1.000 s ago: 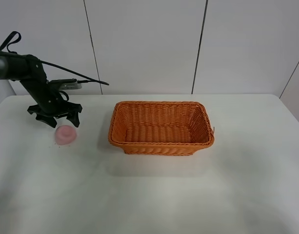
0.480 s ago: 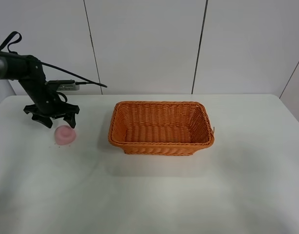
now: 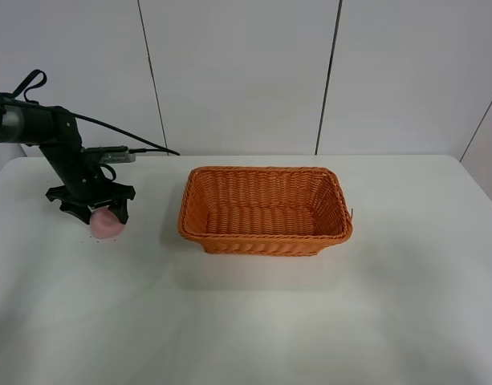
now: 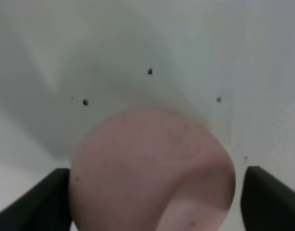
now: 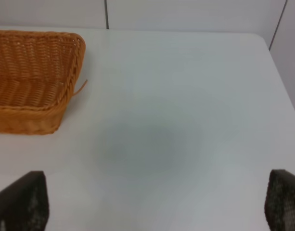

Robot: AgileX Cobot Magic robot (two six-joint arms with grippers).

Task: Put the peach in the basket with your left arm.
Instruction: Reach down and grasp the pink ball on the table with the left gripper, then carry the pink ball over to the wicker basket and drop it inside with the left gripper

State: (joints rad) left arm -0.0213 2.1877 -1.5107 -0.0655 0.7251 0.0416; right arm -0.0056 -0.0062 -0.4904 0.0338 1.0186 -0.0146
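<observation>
The pale pink peach (image 3: 108,225) lies on the white table (image 3: 246,321), left of the orange wicker basket (image 3: 266,210). My left gripper (image 3: 96,212) is lowered over the peach, partly covering its far side. In the left wrist view the peach (image 4: 152,168) sits between the two black fingers (image 4: 41,204), which stand close on either side, jaws open. My right gripper (image 5: 152,211) is open and empty over bare table, and is out of the exterior view. The basket's end (image 5: 32,77) shows in the right wrist view.
The left arm's black cable (image 3: 141,150) trails behind it toward the basket's far left corner. A white panelled wall (image 3: 246,72) runs along the table's far edge. Small dark specks (image 4: 85,102) dot the table by the peach.
My left gripper has come down and slightly toward the peach, from hovering behind it to straddling it. The peach and basket have not moved.
</observation>
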